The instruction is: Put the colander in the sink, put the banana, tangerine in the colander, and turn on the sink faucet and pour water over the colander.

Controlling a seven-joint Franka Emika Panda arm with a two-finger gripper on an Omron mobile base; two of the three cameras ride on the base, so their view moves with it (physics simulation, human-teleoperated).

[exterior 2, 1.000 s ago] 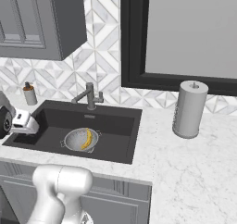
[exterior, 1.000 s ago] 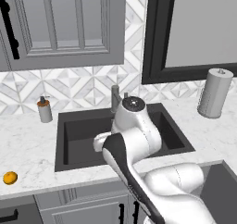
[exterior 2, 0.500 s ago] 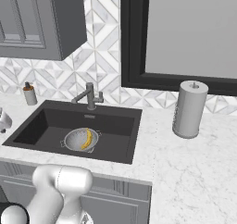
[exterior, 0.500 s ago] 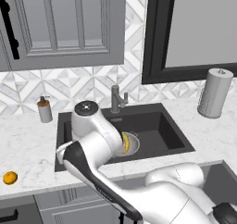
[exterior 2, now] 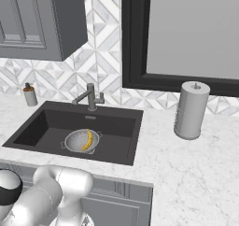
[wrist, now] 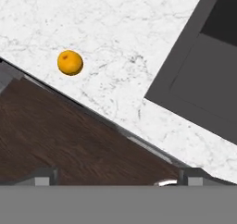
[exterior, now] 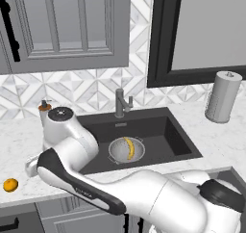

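From the left base camera, my white arm bends left over the counter; the small round orange tangerine (exterior: 10, 184) lies beyond it near the counter edge, and the curved yellow banana (exterior: 129, 148) rests inside the round perforated silver colander (exterior: 126, 150) in the dark rectangular sink (exterior: 166, 133).

From the right base camera, the colander (exterior 2: 80, 141) holds the banana (exterior 2: 87, 140) below the dark grey metal faucet (exterior 2: 89, 97).

In my hand camera the tangerine (wrist: 70, 62) sits on the white marble counter (wrist: 115, 56), up and left of my fingertips (wrist: 45, 177); I cannot tell how far my gripper (wrist: 118, 179) is spread.

No readable text, no labels, no brands, no numbers on anything except the brand lettering FRANKA on my arm
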